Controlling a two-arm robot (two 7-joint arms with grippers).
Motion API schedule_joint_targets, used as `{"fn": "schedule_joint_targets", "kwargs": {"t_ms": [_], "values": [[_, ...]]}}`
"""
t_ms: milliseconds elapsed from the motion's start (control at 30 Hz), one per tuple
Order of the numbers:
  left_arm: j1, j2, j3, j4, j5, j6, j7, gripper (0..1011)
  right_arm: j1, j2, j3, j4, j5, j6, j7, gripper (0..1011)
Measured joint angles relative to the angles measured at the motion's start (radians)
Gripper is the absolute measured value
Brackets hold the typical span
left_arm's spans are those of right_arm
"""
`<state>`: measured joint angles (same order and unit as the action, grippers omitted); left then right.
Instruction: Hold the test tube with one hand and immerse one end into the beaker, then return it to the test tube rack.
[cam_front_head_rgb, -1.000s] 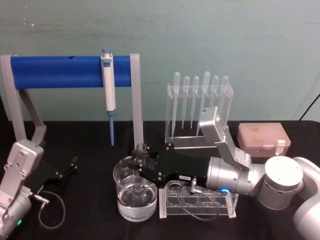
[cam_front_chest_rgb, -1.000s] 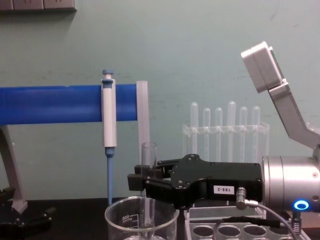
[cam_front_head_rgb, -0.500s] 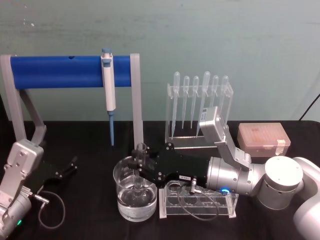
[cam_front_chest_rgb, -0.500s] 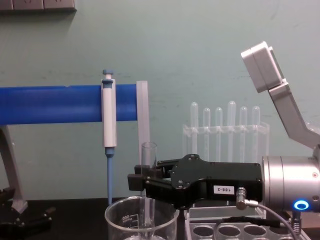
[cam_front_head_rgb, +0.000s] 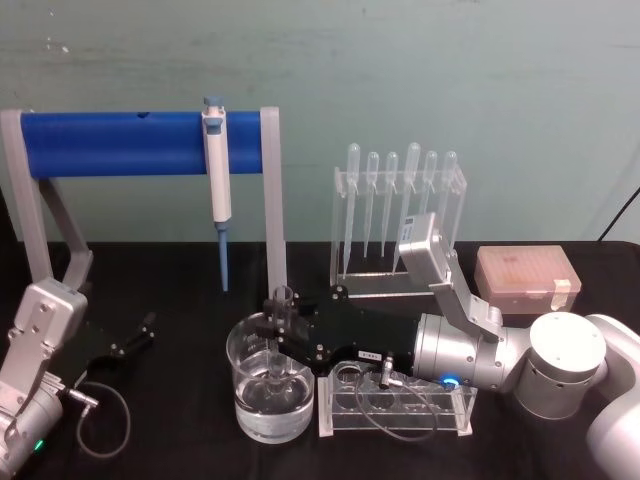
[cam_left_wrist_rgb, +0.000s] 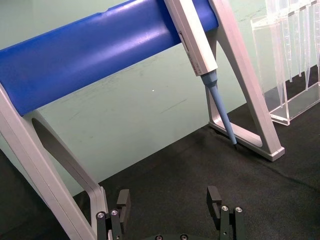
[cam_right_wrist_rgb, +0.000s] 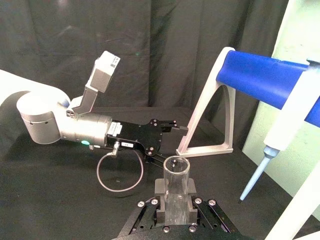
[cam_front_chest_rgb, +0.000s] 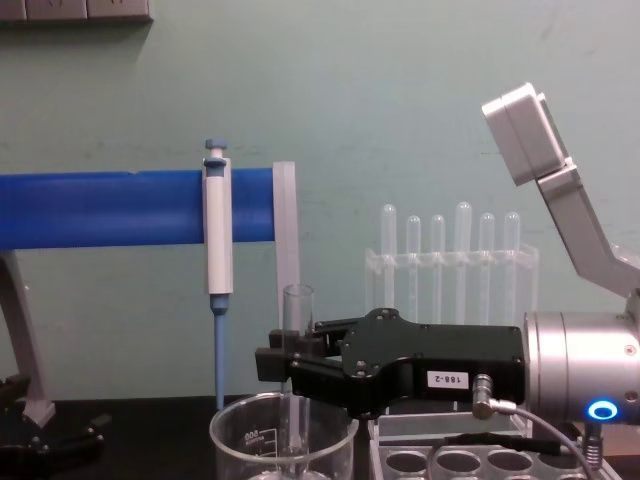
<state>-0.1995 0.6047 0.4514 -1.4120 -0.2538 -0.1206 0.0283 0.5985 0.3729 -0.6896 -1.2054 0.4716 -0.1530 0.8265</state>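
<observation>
Your right gripper (cam_front_head_rgb: 277, 334) is closed on the one test tube (cam_front_head_rgb: 281, 300), its two jaws only the tube's width apart and pressing on opposite sides of the glass a little below the rim. The tube stands upright, mouth above the jaws and rounded end down inside the single beaker (cam_front_head_rgb: 250, 402), which sits directly beneath the fingertips. From the chest camera you see the tube (cam_front_chest_rgb: 297, 305) from the side, passing through the gripper (cam_front_chest_rgb: 287, 362) into the beaker (cam_front_chest_rgb: 240, 435). The head camera adds the clear liquid in the beaker; you cannot tell whether the tube's end is under its surface. The right wrist camera looks into the tube's open mouth (cam_right_wrist_rgb: 176, 187), with a pad (cam_right_wrist_rgb: 160, 192) on each side. Under the gripper's body lies one clear test tube rack (cam_front_head_rgb: 440, 412); beyond it six plastic pipettes (cam_front_head_rgb: 392, 205) stand in a holder. Your left gripper (cam_left_wrist_rgb: 168, 200) rests well off to the side, jaws wide apart, holding nothing.
</observation>
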Motion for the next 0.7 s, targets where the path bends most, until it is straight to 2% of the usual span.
{"fn": "schedule_joint_targets", "kwargs": {"t_ms": [700], "values": [[0.000,0.000,0.000,0.000,0.000,0.000,0.000,1000,0.000,0.000,0.000,0.000,0.000,0.000,0.000,226]]}}
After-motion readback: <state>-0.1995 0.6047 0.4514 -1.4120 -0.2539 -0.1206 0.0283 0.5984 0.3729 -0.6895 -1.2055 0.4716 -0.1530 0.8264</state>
